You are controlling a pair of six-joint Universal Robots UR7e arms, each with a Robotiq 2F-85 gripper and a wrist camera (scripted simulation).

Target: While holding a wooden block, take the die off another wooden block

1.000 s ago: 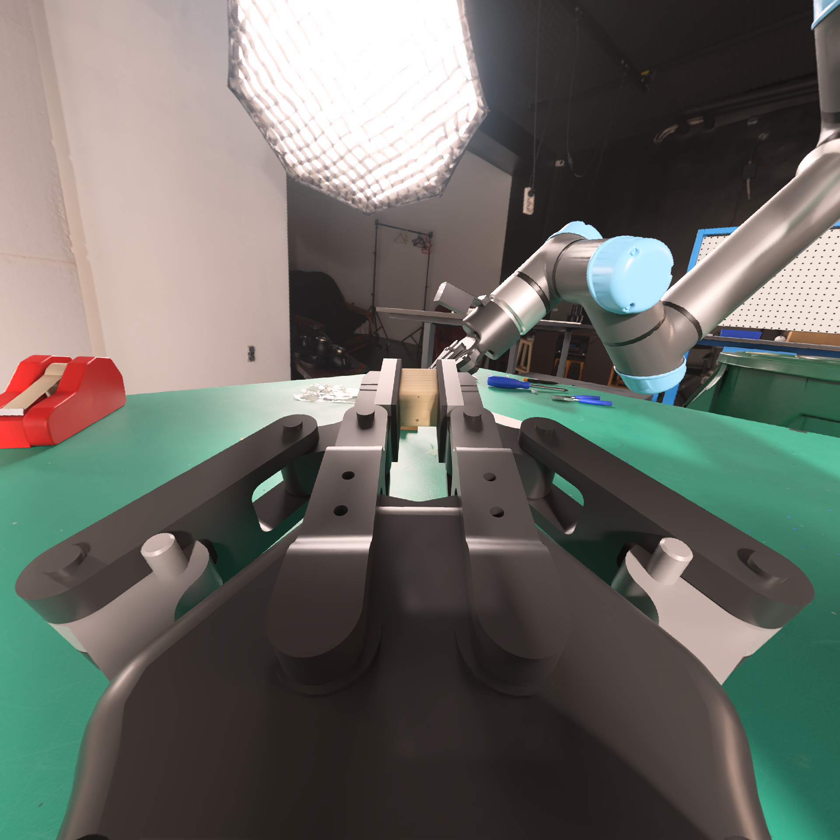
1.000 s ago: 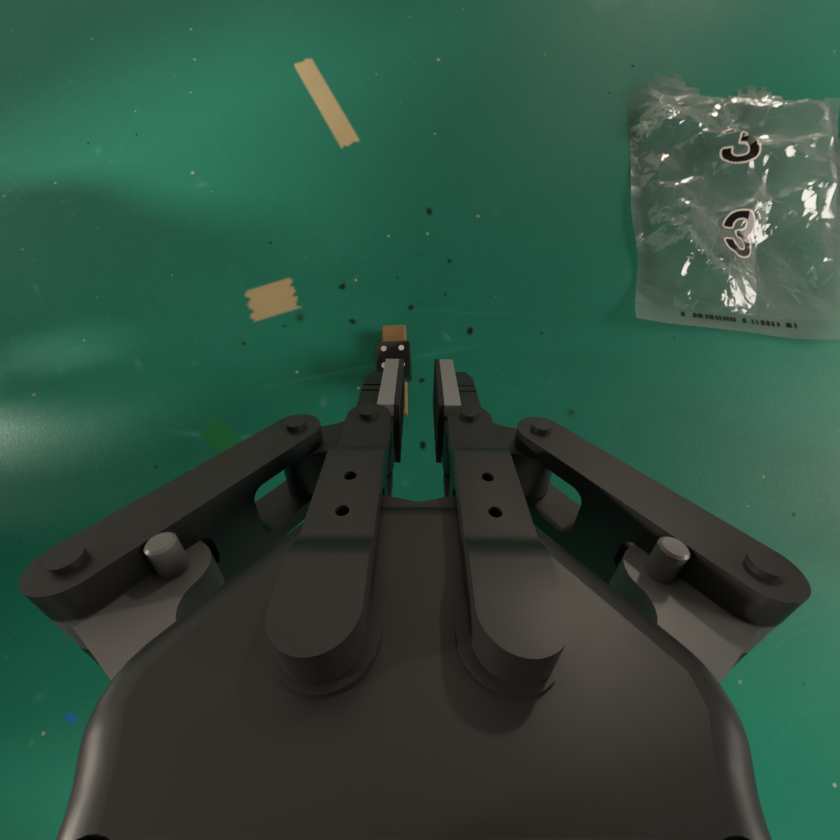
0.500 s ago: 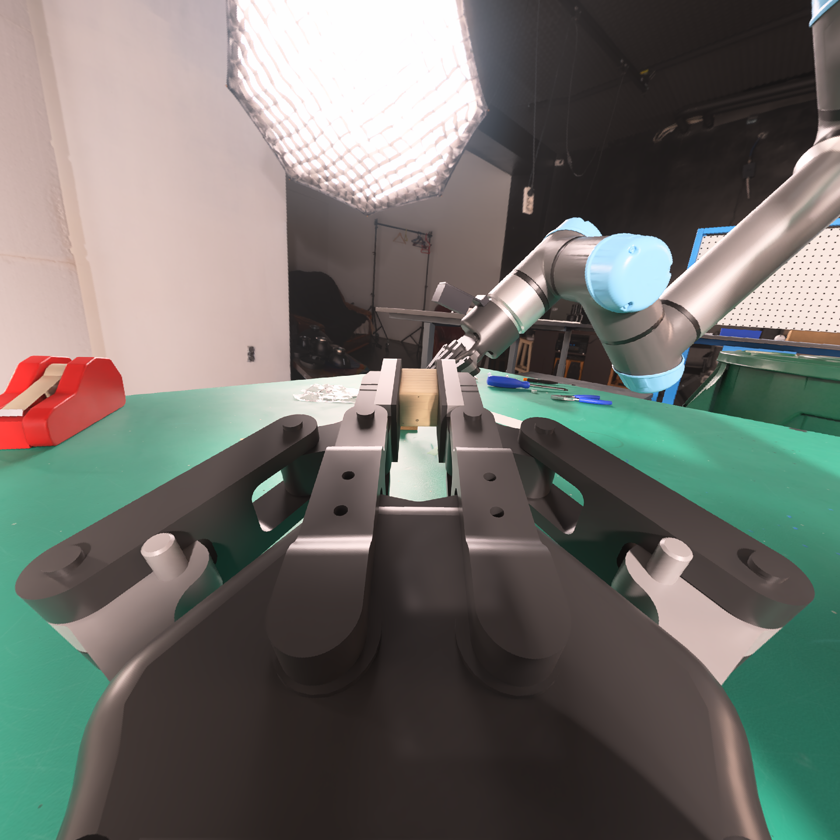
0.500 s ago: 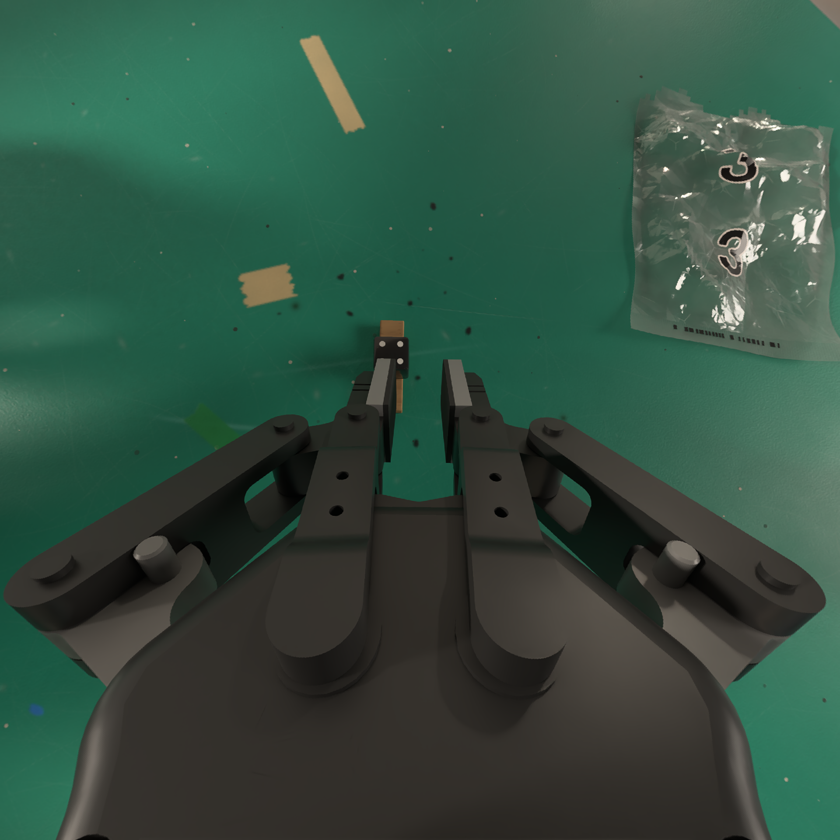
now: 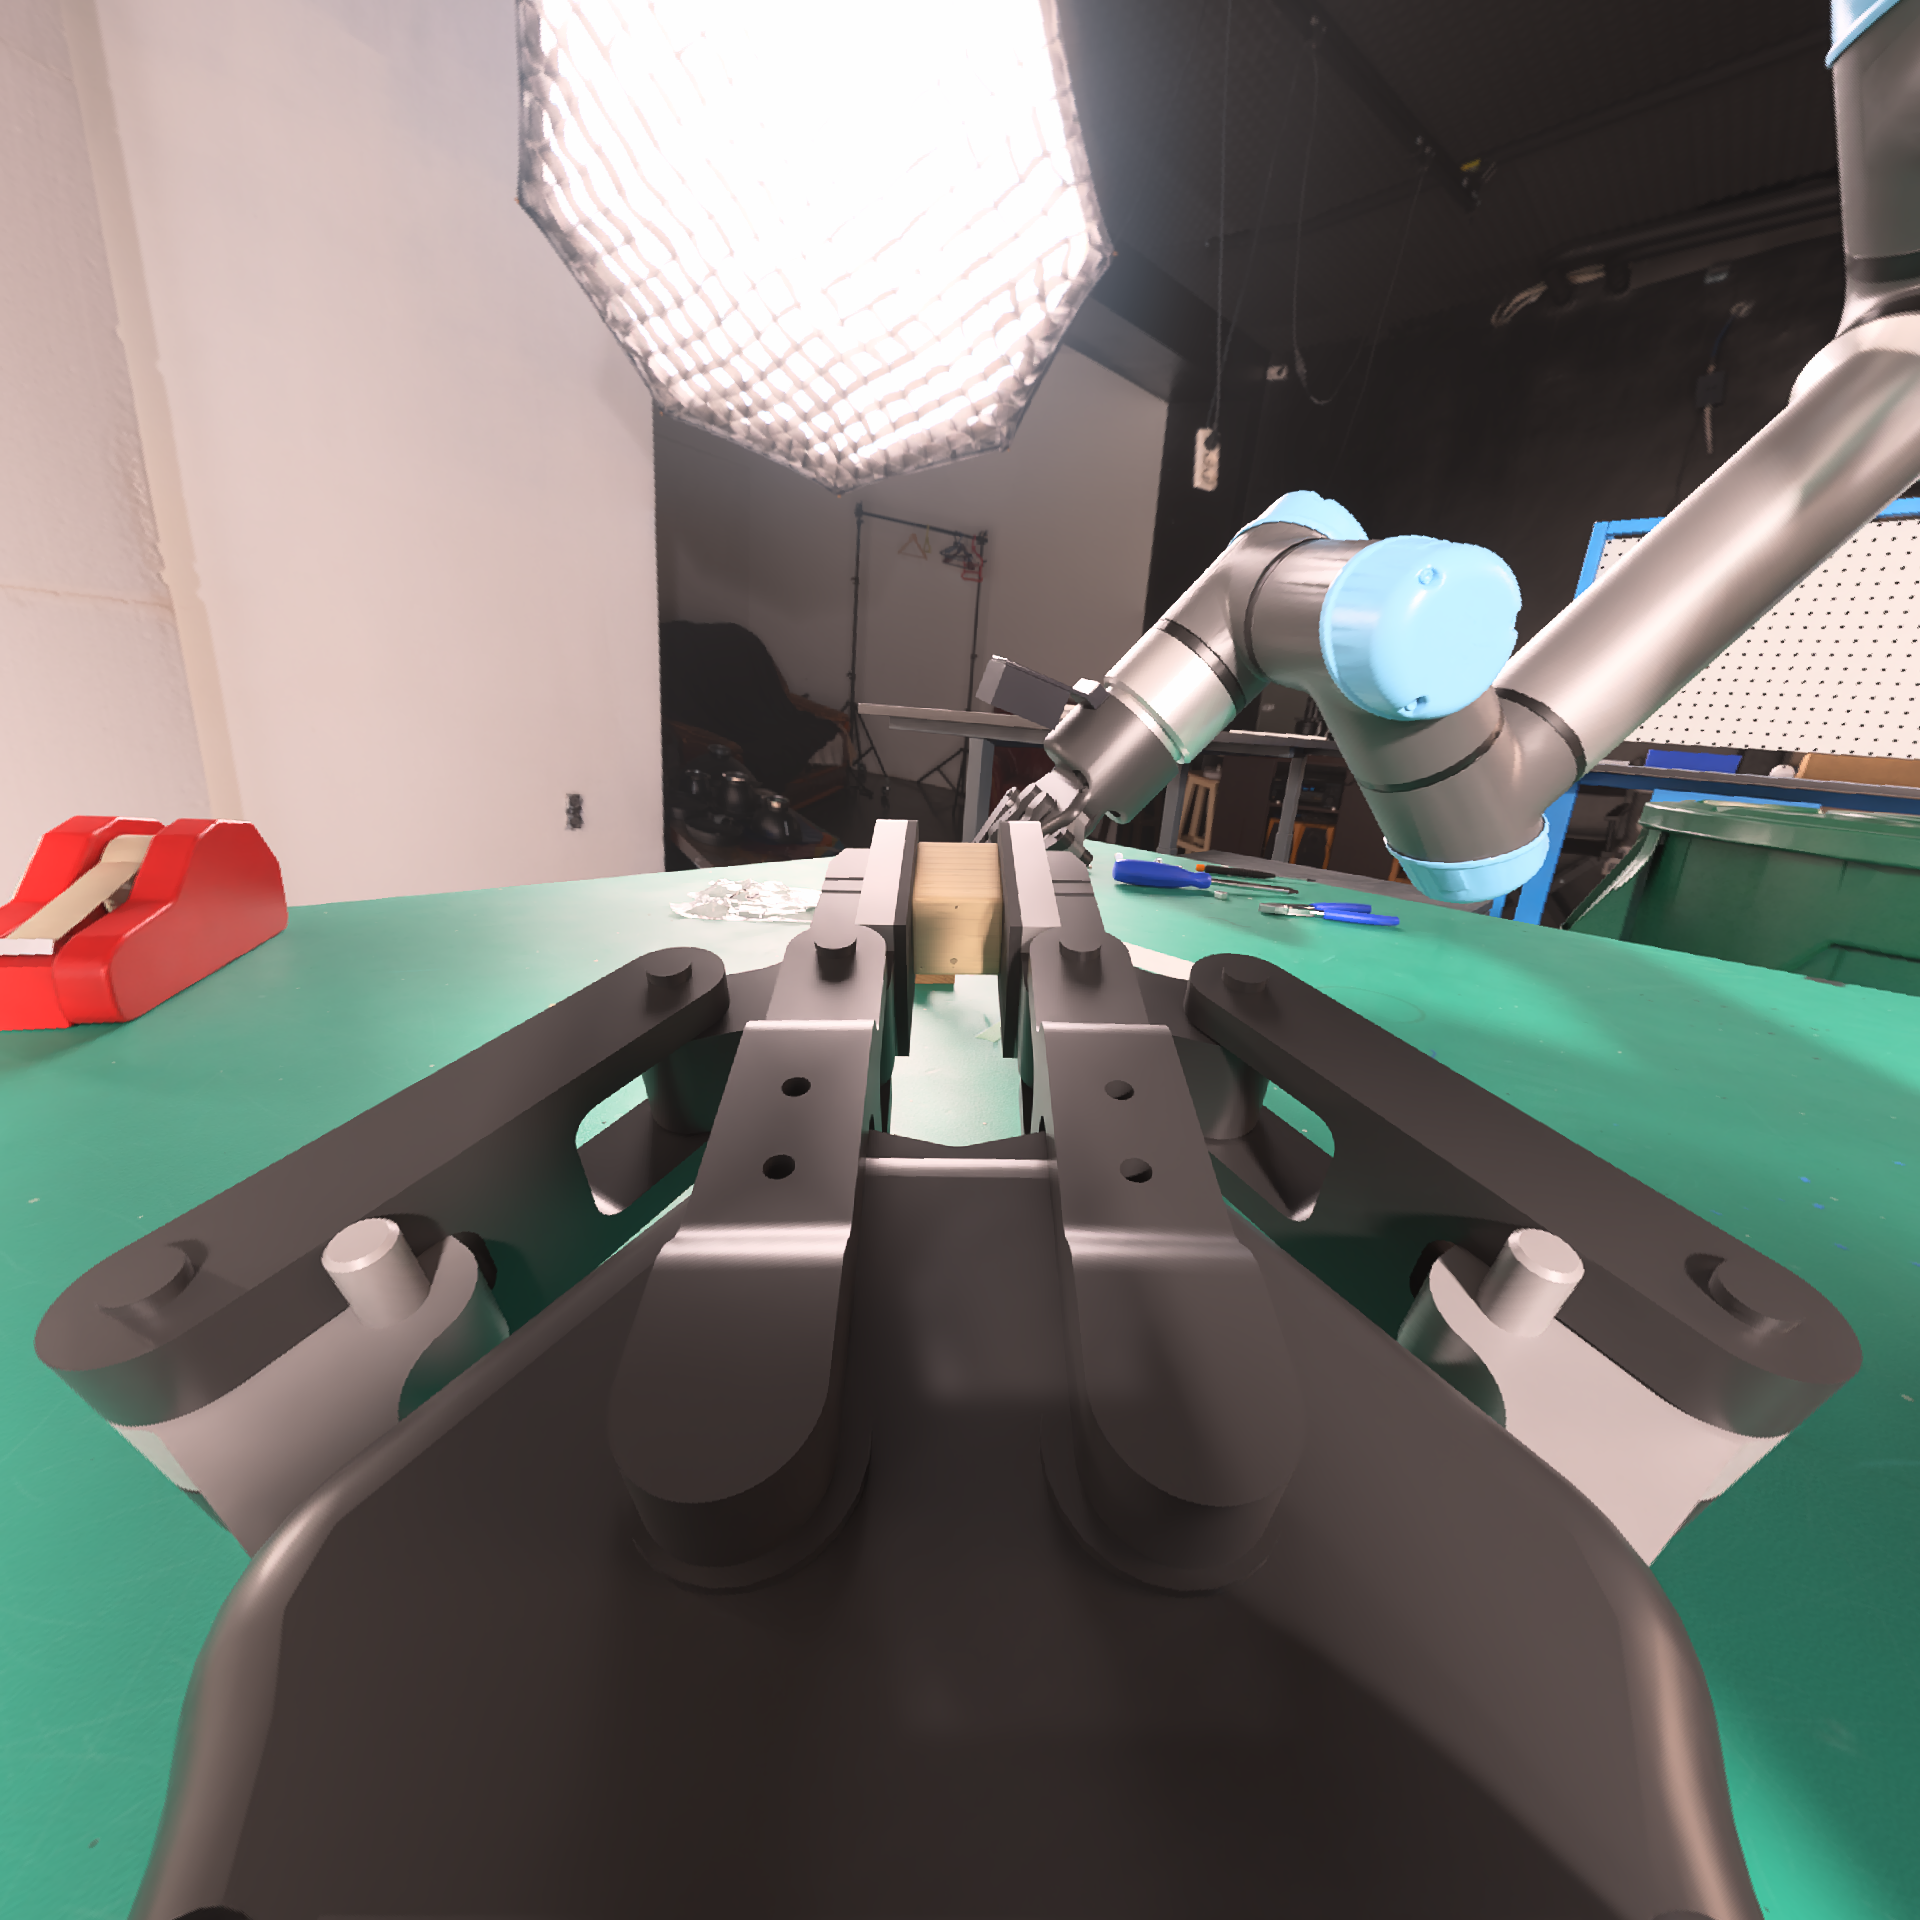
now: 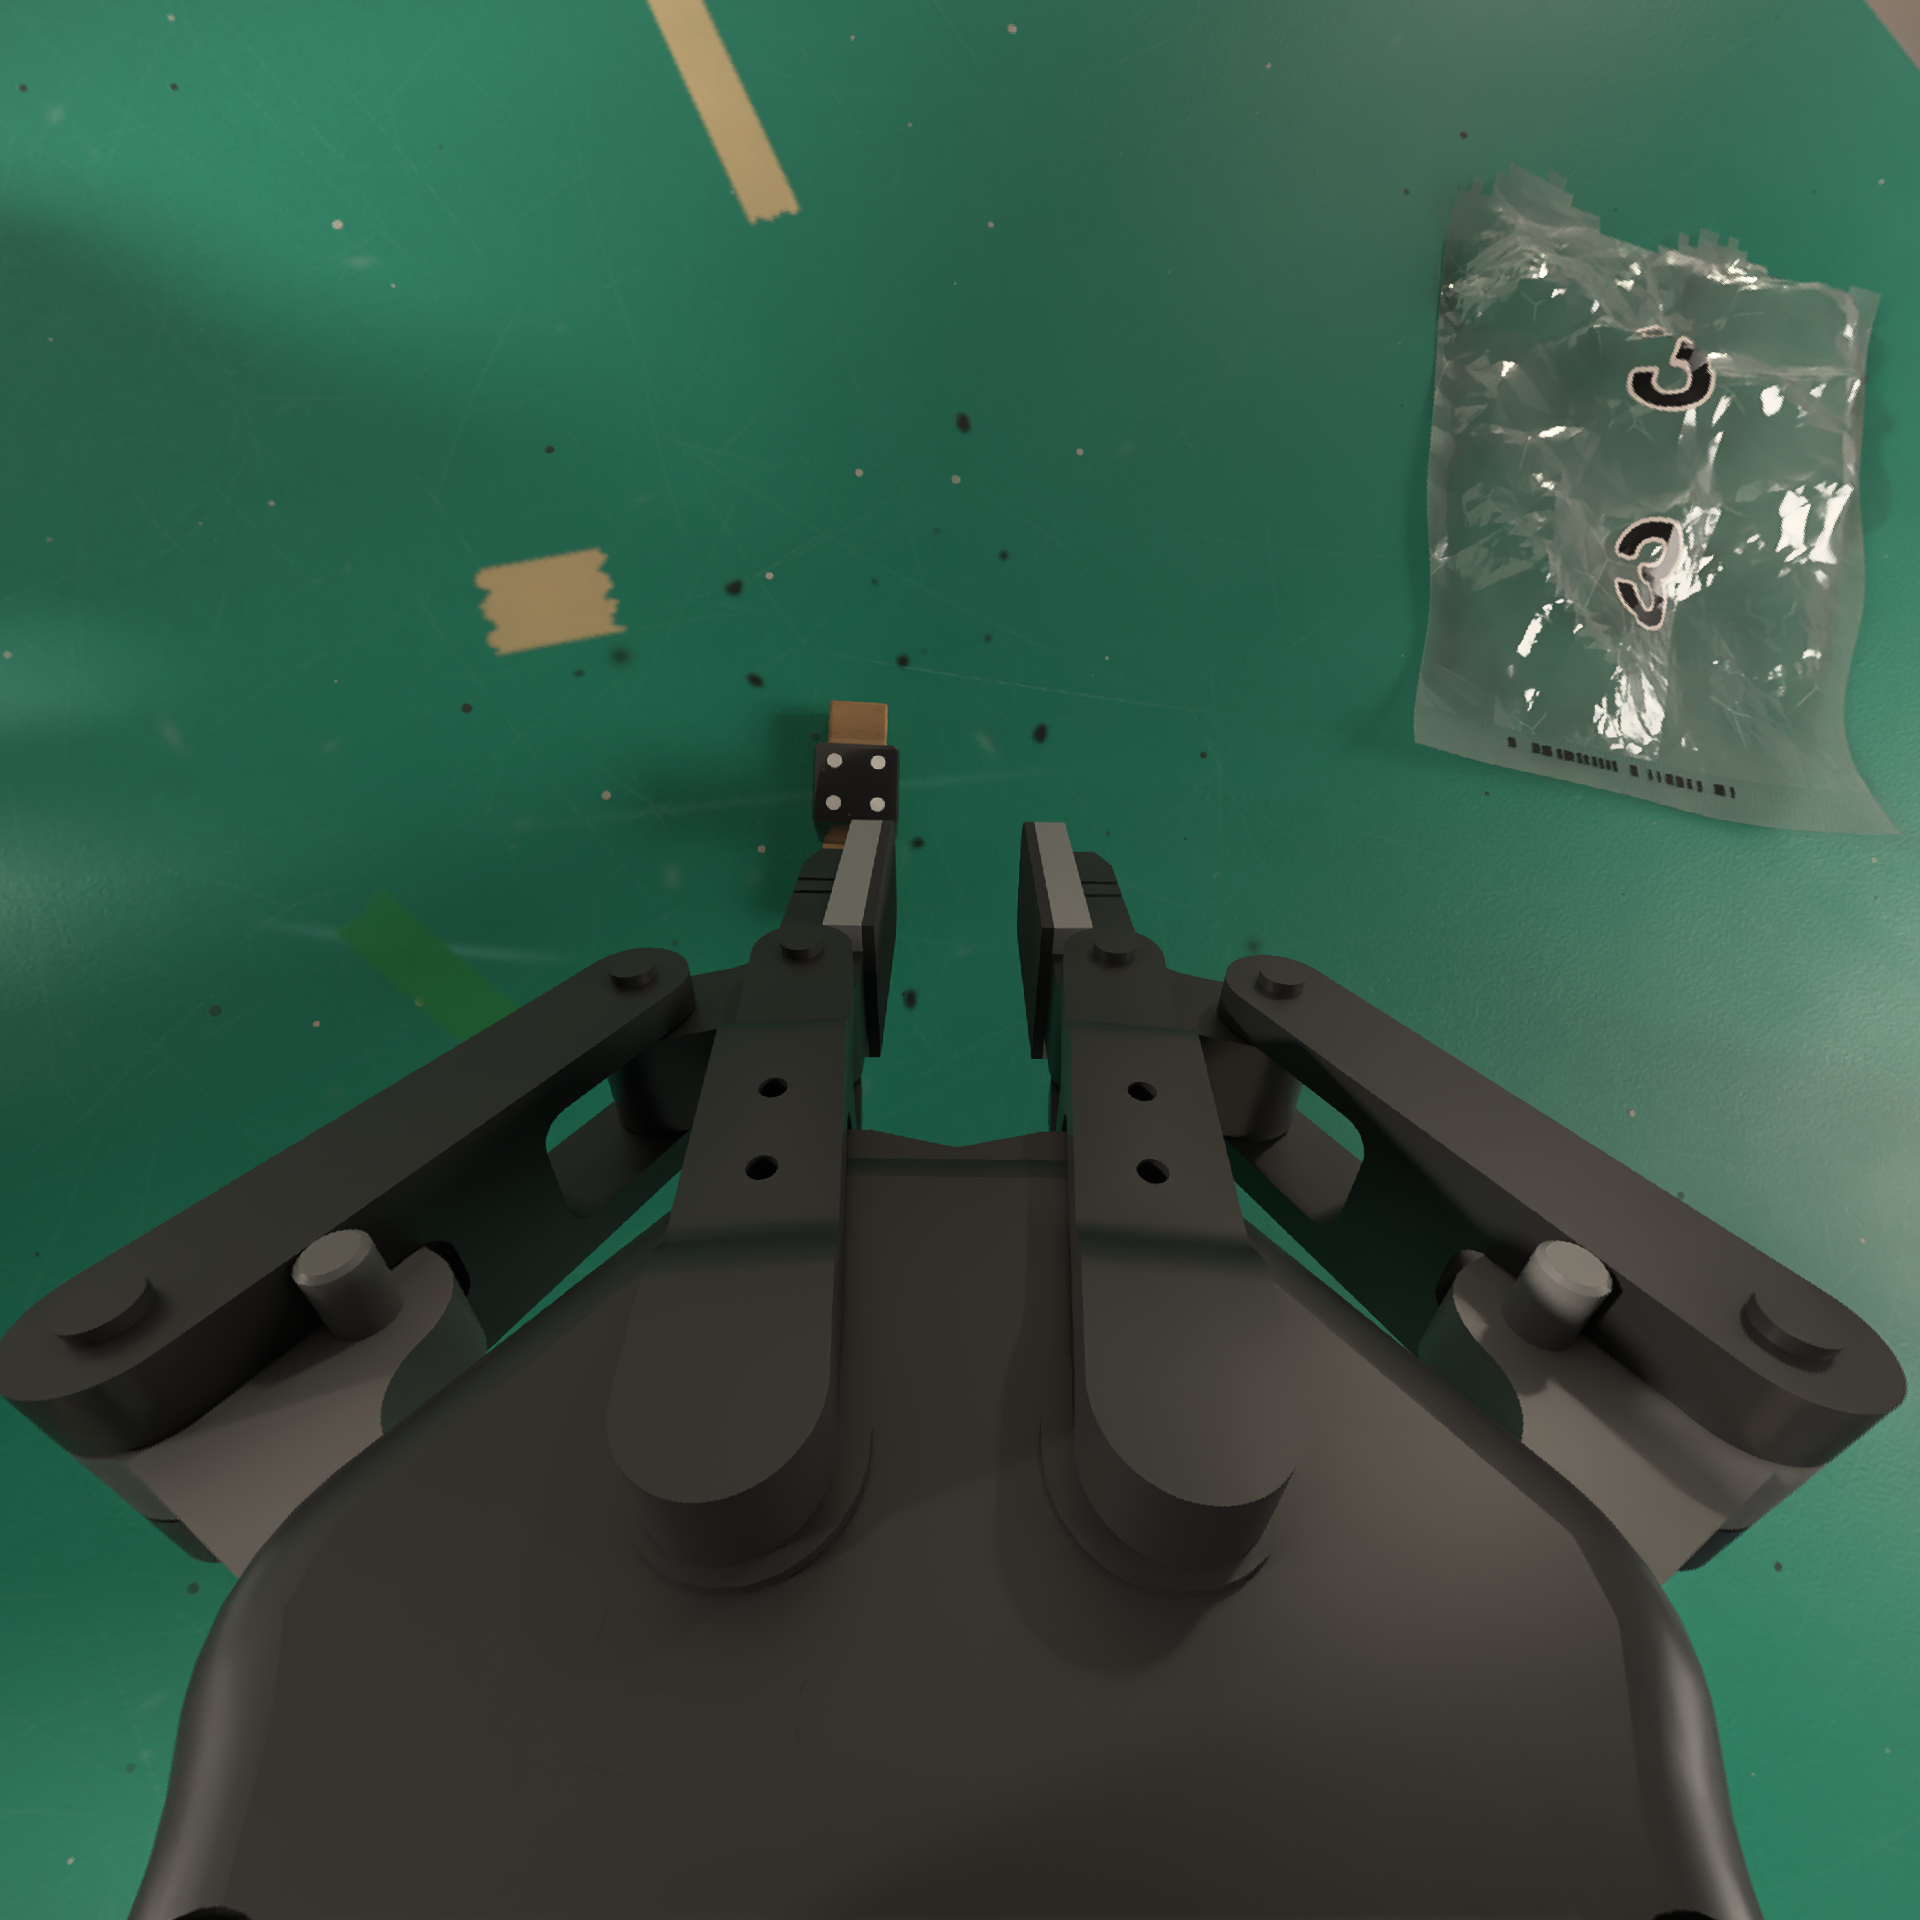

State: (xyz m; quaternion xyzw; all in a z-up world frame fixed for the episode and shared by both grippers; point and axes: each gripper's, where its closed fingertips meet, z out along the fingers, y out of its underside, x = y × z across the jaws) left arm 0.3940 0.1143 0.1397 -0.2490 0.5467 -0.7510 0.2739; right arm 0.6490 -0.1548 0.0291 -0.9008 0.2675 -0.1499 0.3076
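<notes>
In the left wrist view my left gripper is shut on a pale wooden block and holds it just above the green table. In the right wrist view a black die with white dots sits on a small brown wooden block on the table. My right gripper is open and empty, above the table. Its left fingertip is just below the die in the picture, and part of the block is hidden behind it. The right arm shows beyond the held block.
A clear plastic bag lies to the right of the die. Tan tape strips and a green strip lie on the table. A red tape dispenser stands at the left, blue-handled tools at the far right.
My right gripper has opened wider and come closer to the table; the die and block look larger. The left gripper and its block have not moved.
</notes>
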